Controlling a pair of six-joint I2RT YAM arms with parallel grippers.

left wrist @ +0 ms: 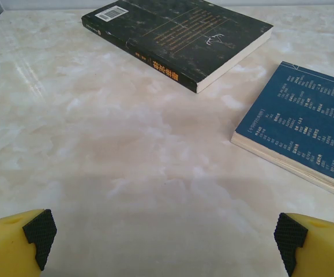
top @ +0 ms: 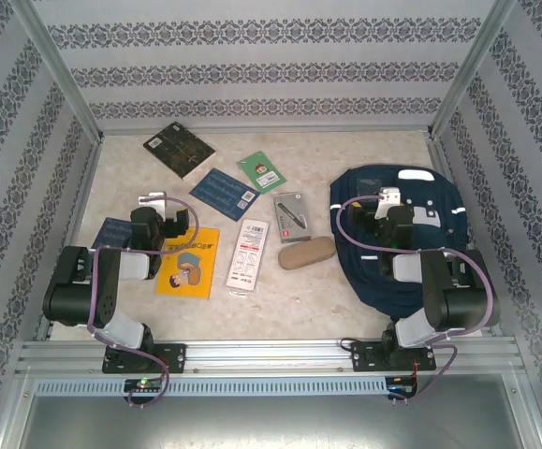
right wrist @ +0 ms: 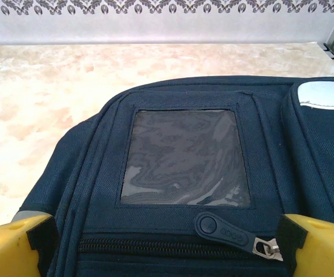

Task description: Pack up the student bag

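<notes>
Navy fabric marks the student bag (top: 357, 257), lying flat by the right edge of the table (top: 299, 299). Its zip is closed as far as the right wrist view shows. Nothing looks packed yet: a yellow book (top: 188, 262), a white packet (top: 249, 253) and a brown case (top: 306, 253) lie loose mid-table. I judge this the opening step. The next move calls for pinching the zip pull (right wrist: 224, 228) and drawing it along.

The right arm folds forward over the bag, with the right gripper (right wrist: 164, 242) spread wide and empty just above the zip. The left arm bends forward near the left edge. The left gripper (left wrist: 164, 236) is also spread and holding nothing, over bare table, facing 2 books: a black book (left wrist: 178, 37) and a blue book (left wrist: 305, 124).
</notes>
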